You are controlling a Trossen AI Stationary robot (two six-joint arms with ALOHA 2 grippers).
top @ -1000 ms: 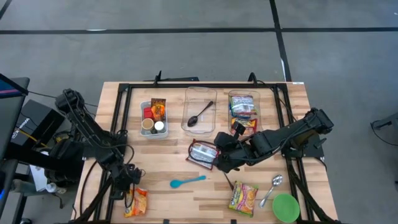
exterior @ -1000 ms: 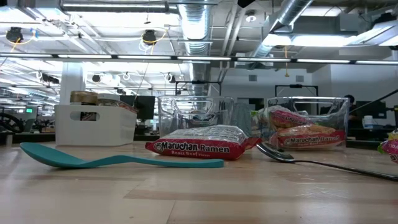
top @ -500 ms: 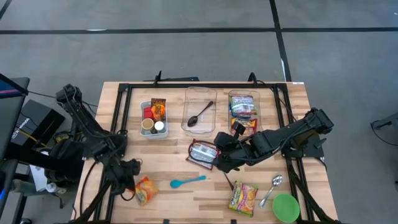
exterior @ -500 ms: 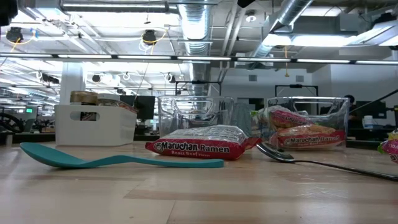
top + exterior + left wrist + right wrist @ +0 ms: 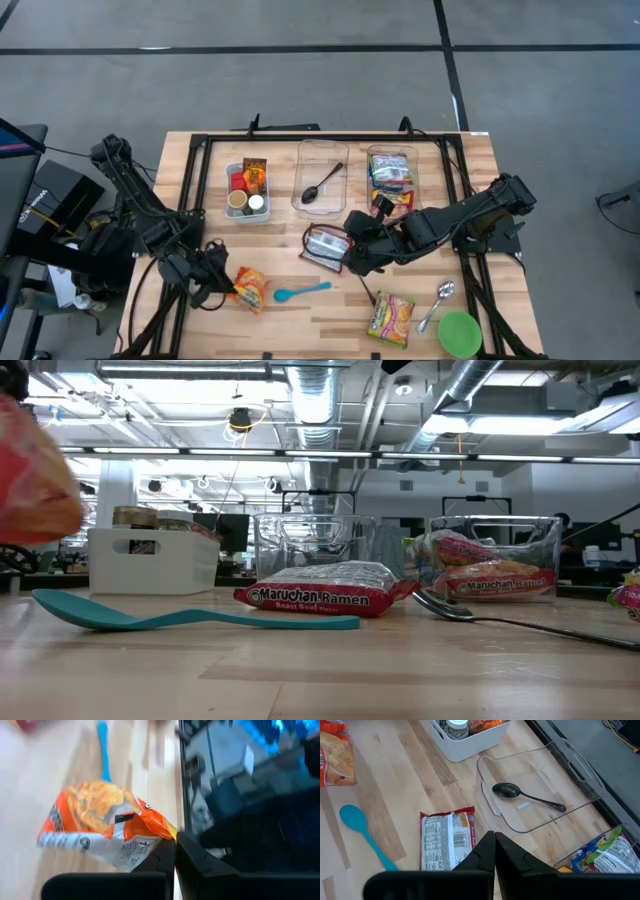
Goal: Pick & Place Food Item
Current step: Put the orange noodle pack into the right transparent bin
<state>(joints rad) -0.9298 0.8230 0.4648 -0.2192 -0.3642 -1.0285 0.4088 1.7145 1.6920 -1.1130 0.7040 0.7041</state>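
An orange snack bag is in my left gripper, which is shut on it above the table's near left part, just left of the teal spoon. The bag also shows in the left wrist view and, blurred, at the left of the low view. My right gripper is shut and holds nothing. It stands just right of a red ramen packet that lies flat on the table. My left gripper pinches the snack bag by a crumpled edge at one corner between its two fingers. The fingers come from the table's left side. The bag sticks out beyond the fingertips and is lifted clear of the table.
At the far side stand a white bin of small items, a clear tray with a black spoon and a clear bin of ramen packets. Near the front right lie another packet, a metal spoon and a green bowl.
My left gripper has carried the snack bag from the table's near left corner up and toward the right and far side, to beside the teal spoon. The bag is lifted clear and has come into the low view.
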